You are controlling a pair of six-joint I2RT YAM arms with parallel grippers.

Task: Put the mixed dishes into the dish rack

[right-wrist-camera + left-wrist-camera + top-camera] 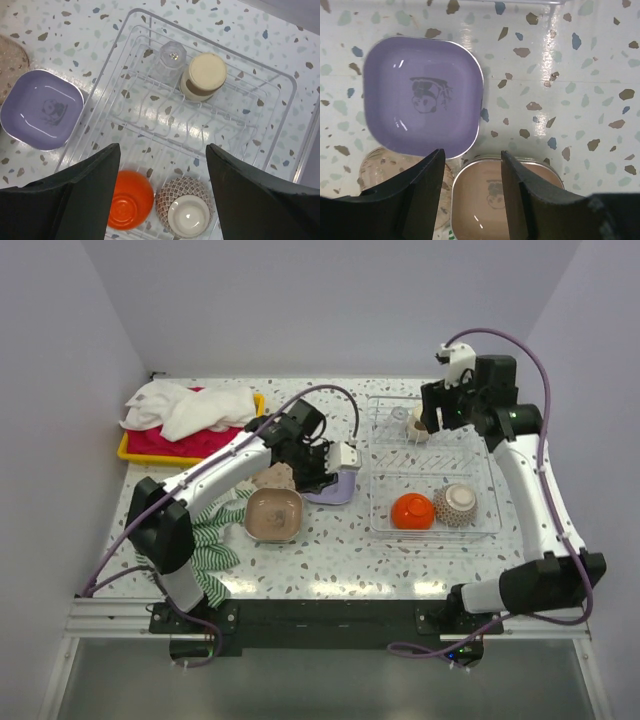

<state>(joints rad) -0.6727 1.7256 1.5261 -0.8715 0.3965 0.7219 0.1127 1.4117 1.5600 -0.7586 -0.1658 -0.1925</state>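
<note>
yellow towel tray (140, 456), green striped cloth (212, 532)

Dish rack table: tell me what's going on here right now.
Two robot arms are loading dishes into the dish rack. The orange bowl, speckled bowl, beige cup and clear glass already sit in it. The lilac plate and a tan plate lie on the table outside. The left gripper hangs open over those two plates, holding nothing. The right gripper hangs open and empty above the rack.
</note>
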